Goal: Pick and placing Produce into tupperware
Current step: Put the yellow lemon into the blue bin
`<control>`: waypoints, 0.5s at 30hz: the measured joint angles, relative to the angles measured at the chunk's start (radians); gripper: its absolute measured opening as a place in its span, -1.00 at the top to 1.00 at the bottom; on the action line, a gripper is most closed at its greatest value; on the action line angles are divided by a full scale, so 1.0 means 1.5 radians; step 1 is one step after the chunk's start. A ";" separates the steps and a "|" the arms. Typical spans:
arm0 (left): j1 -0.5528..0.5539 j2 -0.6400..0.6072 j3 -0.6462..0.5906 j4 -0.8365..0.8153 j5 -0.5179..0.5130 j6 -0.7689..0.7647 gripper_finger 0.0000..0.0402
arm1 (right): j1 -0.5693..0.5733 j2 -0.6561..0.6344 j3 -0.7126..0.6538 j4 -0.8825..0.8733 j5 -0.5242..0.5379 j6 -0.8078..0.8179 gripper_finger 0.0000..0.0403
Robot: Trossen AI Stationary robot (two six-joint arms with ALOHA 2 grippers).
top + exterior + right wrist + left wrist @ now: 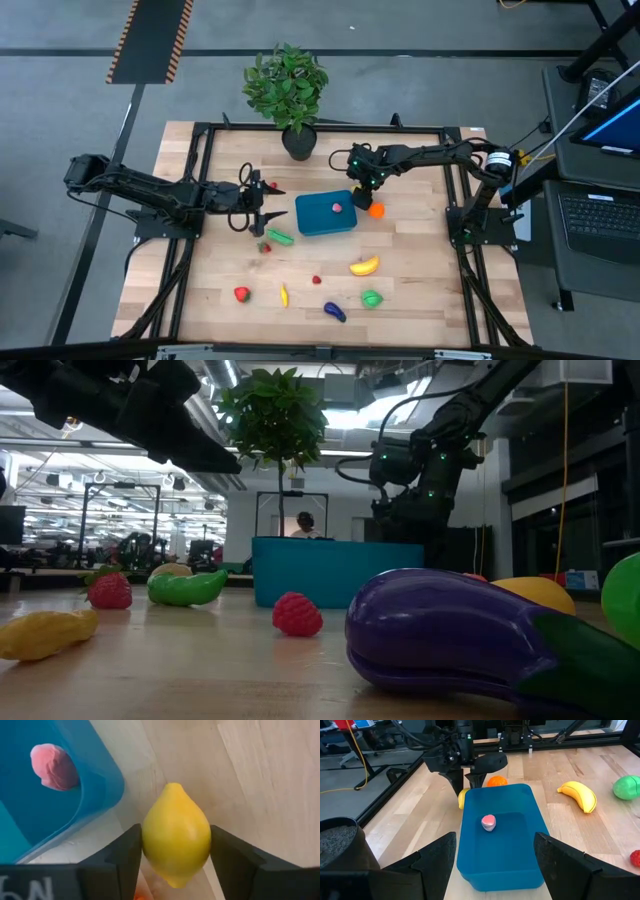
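while right gripper (175,850) pinched lemon (176,834) just beside blue container (325,213), fingers touched both flanks. advice was: squeeze firm at widest part, lift straight, clear rim. left gripper (495,857) hung wide, empty.

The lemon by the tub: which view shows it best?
The right wrist view: the lemon fills the frame between the right pincer's fingers, beside the tub. The left wrist view shows only a yellow sliver behind the tub's corner. The high view shows only a bit of it, and the low view hides it.
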 joint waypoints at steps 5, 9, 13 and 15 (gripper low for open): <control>0.000 0.000 0.000 -0.001 0.000 0.000 -0.30 | 0.000 0.000 0.000 0.000 0.000 -0.005 -0.01; 0.000 0.000 0.000 -0.002 0.000 0.000 -0.30 | 0.000 0.000 0.000 -0.001 0.000 -0.010 -0.01; 0.000 0.000 0.000 -0.002 0.000 0.000 -0.30 | 0.000 -0.003 0.000 -0.006 -0.008 -0.020 -0.01; 0.000 0.000 0.000 -0.002 0.000 0.000 -0.30 | 0.000 -0.009 -0.001 -0.012 -0.033 -0.020 -0.01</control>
